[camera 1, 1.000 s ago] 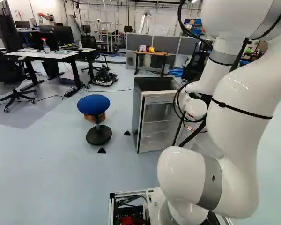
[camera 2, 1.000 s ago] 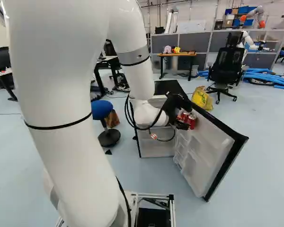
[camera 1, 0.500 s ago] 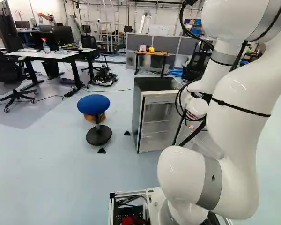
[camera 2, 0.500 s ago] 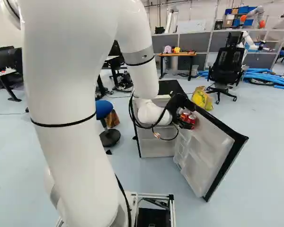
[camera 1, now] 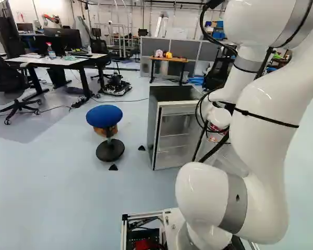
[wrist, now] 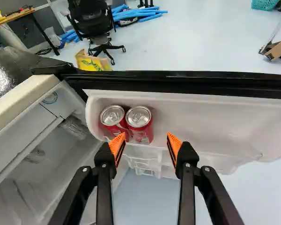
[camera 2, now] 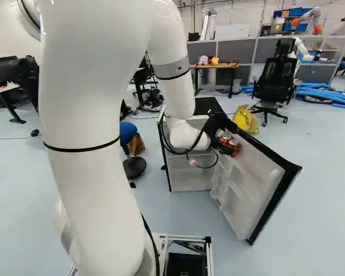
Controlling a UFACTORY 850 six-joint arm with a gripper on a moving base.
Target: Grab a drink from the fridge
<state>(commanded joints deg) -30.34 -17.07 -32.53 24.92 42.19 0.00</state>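
robotics lab, partly office-like. white robot arm [camera 2: 86,178] rising from wheeled base's metal frame [camera 2: 187,237]; another robot [camera 2: 306,18] in far corner; low wheeled machine [camera 1: 116,87] on floor. tall metal racking [camera 1: 112,36] and pipes [camera 1: 146,4] along rear wall. office side: white surface [camera 1: 65,62] with monitors [camera 1: 66,34], black swivel chair [camera 2: 276,75], grey partitions [camera 2: 241,53]. blue tubes [camera 2: 333,95] on bare pale blue floor [camera 1: 52,182], small fridge [camera 1: 172,94] standing mid-room.
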